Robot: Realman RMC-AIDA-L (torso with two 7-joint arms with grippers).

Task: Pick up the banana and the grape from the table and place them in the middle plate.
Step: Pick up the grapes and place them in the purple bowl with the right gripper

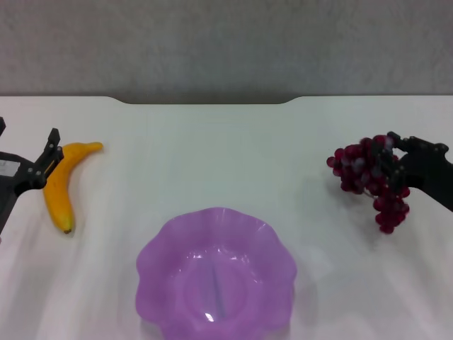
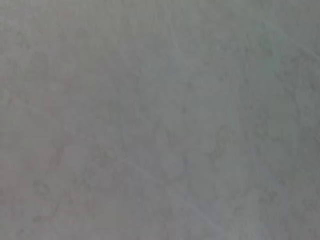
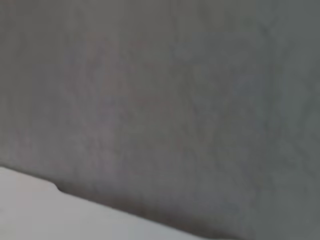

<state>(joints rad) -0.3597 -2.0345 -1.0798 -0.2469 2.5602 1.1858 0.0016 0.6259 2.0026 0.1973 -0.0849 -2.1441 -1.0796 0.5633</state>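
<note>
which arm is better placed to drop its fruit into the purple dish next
Right, probably. The right hand is already at the dark red-purple grape bunch, seemingly gripping it; the left hand only sits beside the curved yellow banana. The scalloped translucent purple dish lies between them.

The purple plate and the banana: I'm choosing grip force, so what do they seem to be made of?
The purple plate looks like thin translucent plastic: glossy highlight, table tone showing through, moulded wavy rim. The banana has a smooth, uniform yellow-orange skin with a dark tip; real or plastic replica can't be told from the head view.
</note>
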